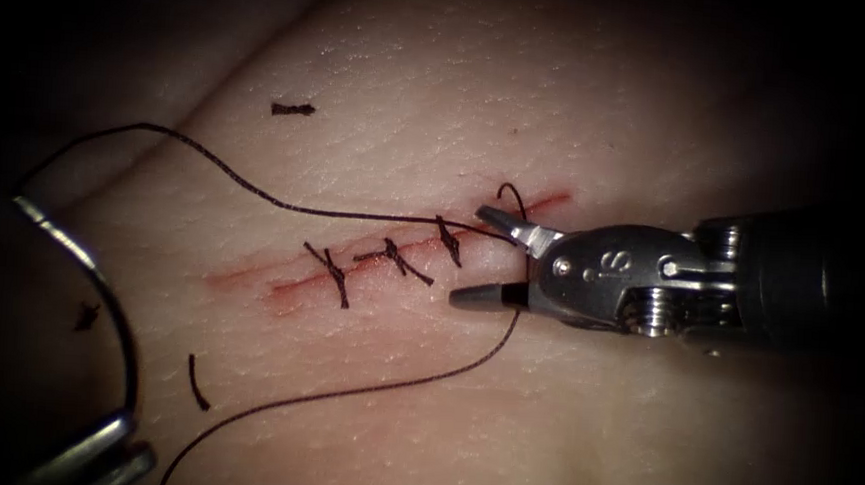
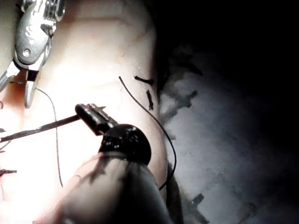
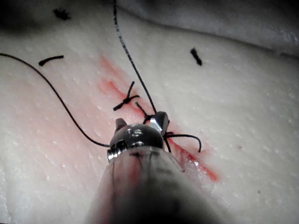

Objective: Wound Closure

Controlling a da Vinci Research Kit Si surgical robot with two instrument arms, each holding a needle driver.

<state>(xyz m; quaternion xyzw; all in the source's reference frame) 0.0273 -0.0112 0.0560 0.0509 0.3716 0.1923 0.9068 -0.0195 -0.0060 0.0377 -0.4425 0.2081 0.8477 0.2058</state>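
The right tool [image 1: 467, 255] stands released, its jaws spread and holding nothing, astride the thread [image 1: 284, 206] just where it meets the tissue [image 1: 641, 436] at the right end of the cut [image 1: 250, 276]. One strand runs off from its upper jaw toward the needle; another drops from between the jaws and sweeps away below. Just ahead of its tips lie three tied stitches [image 1: 396, 258], with red fluid [image 1: 284, 299] along the cut beyond them and cut ends of thread [image 1: 292, 109] scattered farther off. The left tool [image 2: 91, 112] is clenched on the needle [image 1: 99, 292] near one end of its curve, well apart from the right tool and off to the left of the cut, with the needle wholly out of the tissue. With two strands so near the open jaws, we judge that any grip here should take one strand cleanly, clear of the skin and the nearest knot, while the left tool holds the needle off the tissue with the thread unsnagged.
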